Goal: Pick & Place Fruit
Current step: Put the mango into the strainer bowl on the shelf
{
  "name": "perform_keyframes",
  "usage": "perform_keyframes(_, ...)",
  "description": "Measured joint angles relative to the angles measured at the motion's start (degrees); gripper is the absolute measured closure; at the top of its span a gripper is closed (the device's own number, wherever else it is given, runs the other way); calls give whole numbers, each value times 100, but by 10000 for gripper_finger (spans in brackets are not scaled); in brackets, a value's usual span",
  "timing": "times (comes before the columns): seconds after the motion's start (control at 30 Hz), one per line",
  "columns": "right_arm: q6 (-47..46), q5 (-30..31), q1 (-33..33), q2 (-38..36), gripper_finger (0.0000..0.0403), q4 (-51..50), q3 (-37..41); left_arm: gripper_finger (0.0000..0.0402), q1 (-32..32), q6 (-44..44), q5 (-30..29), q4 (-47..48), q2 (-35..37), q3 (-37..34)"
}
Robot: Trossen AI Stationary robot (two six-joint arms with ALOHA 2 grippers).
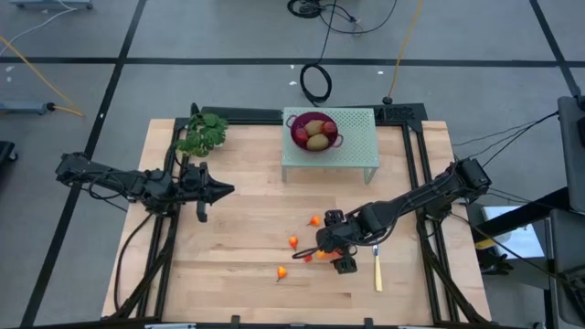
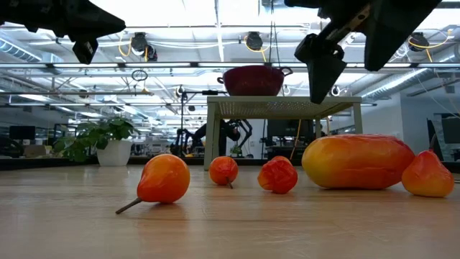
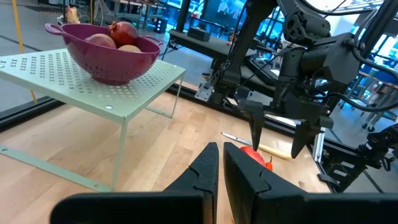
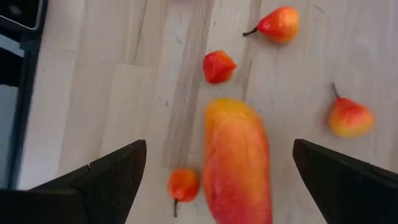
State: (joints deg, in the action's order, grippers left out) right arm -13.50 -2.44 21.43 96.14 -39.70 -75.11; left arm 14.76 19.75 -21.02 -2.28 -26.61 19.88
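Observation:
The elongated orange-red fruit (image 4: 237,163) lies on its side on the wooden table, also in the low view (image 2: 357,161). Several tiny orange-red fruits (image 4: 279,23) (image 2: 164,178) lie around it. My right gripper (image 4: 219,144) is wide open above it, pointing down, one finger on each side and apart from it; it also shows in the high view (image 1: 335,249). Two olive-brown ovals (image 1: 316,134) and dark red balls (image 3: 124,29) lie in a purple bowl (image 1: 303,138) on a green stand (image 1: 352,146). My left gripper (image 1: 218,190) is shut and empty at the table's left.
A leafy green bunch (image 1: 202,134) lies at the far left, beyond my left gripper. A slim yellow-handled knife (image 1: 377,268) lies just right of my right gripper. The stand's thin legs (image 3: 122,146) stand on the table's far middle. Bare wood lies between the two arms.

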Motion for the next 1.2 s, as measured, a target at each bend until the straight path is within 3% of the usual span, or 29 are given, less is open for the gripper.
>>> perform_keyframes(1.2, -79, -63, -81, 132, 3, -139, 0, 378, 0, 23, -6, -4, -2, 0)
